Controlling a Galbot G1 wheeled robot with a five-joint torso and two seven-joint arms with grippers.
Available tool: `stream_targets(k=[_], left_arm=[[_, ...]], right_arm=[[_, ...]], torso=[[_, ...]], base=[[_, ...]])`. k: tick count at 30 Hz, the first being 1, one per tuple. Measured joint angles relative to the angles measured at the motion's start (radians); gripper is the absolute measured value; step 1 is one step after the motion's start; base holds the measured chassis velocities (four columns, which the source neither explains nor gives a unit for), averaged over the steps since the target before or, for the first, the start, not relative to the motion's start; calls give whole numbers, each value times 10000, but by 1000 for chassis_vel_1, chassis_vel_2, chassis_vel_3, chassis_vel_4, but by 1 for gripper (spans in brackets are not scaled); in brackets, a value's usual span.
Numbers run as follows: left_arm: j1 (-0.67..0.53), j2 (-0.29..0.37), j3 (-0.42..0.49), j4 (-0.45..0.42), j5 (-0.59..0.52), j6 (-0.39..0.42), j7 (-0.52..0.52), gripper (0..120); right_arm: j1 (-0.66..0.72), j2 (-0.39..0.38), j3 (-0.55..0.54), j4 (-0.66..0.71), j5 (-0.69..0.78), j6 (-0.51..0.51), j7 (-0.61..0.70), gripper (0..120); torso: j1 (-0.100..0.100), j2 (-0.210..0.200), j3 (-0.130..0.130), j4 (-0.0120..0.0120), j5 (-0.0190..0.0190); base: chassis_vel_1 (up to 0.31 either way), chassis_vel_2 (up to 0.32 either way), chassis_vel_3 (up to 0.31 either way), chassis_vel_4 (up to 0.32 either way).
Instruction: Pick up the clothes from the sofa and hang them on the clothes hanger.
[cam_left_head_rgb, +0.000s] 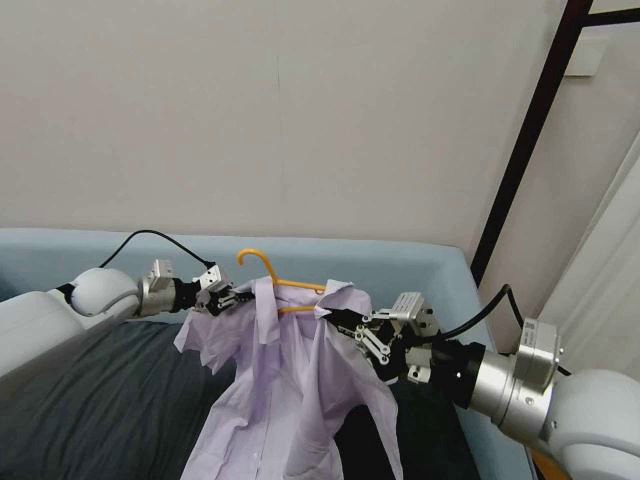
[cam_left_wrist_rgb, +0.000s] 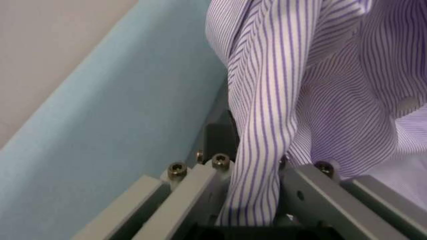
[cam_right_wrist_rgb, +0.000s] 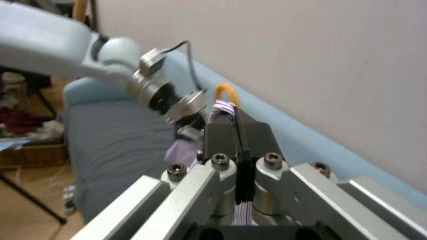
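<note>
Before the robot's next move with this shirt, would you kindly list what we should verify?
1. Left gripper clamped on the shirt: ok.
2. Right gripper clamped on the shirt: ok.
3. Hanger hook free above the collar: ok.
4. Hanger seated in both shoulders: cannot tell, fabric covers it.
5. Shirt hem clear of the sofa: cannot tell, hem out of frame.

a plain off-white wall (cam_left_head_rgb: 300, 100) backs the light blue sofa (cam_left_head_rgb: 400, 262), a black post (cam_left_head_rgb: 523, 140) at right.
</note>
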Motion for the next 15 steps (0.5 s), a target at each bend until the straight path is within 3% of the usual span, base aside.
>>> stream_targets(k=[9,15], left_arm=[[-178,-741,343,727,1099,-567,862,0],[-152,-1013,441,1064,1714,-596,793,0]], right_arm=[[674,-378,636,-894,672,244,228,0],[992,-464,714,-808,1125,353,238,0]], torso=[[1,0,0,-6,3],[0,0,-1,1,0]], base=[[0,0,0,0],[0,0,0,0]])
